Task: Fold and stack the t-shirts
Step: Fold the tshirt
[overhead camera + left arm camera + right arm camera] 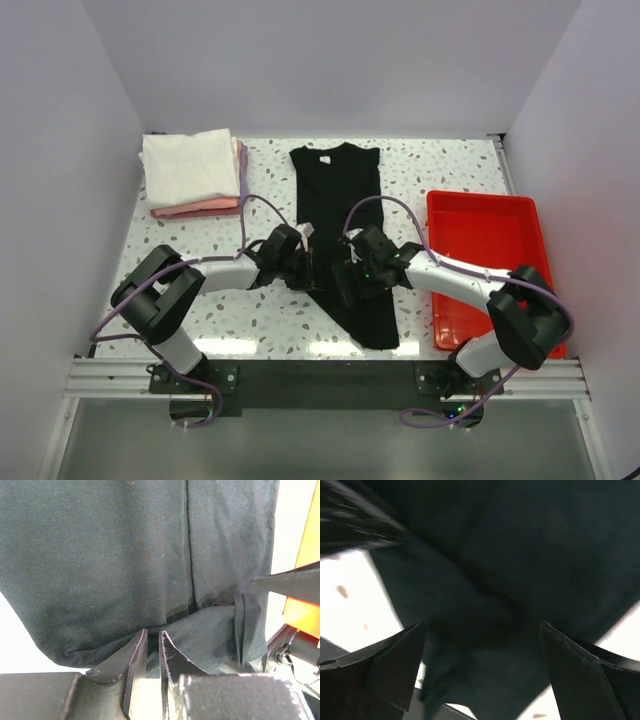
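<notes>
Folding the black shirt crosswise looks to be the step in hand. The speckled surface [260,318] carries everything. The black t-shirt [340,190] lies on it as a long narrow strip, seemingly already folded lengthwise. It runs under both claws, with its collar end well beyond them and its hem end on their near side. The red tray [480,198] sits out past the right claw; the stack of folded shirts [190,168], white over pink, lies far beyond the left claw.

The left claw [152,632] is clenched on a ridge of black cloth. The right claw [481,625] is released, fingers wide, just above the cloth. A small white label [322,158] marks the collar.

Next, I judge, the right claw must pinch its own edge. Both claws can then lift evenly and carry one end over the other.
</notes>
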{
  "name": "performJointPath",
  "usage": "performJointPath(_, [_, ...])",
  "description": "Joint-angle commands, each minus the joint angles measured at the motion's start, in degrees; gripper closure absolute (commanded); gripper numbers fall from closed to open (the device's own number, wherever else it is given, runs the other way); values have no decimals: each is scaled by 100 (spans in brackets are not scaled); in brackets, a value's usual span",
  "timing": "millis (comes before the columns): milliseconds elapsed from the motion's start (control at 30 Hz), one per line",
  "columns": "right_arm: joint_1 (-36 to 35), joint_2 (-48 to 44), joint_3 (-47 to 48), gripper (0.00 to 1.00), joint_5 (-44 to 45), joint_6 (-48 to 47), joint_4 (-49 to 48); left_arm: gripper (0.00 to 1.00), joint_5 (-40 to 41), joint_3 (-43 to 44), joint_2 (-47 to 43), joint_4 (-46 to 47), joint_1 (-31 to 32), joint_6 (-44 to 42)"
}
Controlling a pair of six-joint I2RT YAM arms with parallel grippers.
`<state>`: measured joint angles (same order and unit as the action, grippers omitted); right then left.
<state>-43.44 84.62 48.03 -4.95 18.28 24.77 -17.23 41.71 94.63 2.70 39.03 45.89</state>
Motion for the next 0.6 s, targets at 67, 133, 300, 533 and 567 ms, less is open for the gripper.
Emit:
performJointPath(67, [-6,-244,303,1,1363,-167,852,81,229,-199,-182,-156,-35,-71])
performJointPath(133, [-7,-288,417,1,1488,-202,976,82,194,-216,-217,-121,-35,-80])
performJointPath(300, [-138,-227,663,1,2119,-115,1407,84,168,-295,-287,-59,-35,-124])
performJointPath(533, [-735,160,936,2,2454,-18,1548,87,19,-401,-296,99,-27,-133])
performJointPath(567, [-780,308,1023,3,2481,0,1539,87,1,-418,-322,125,-27,-124])
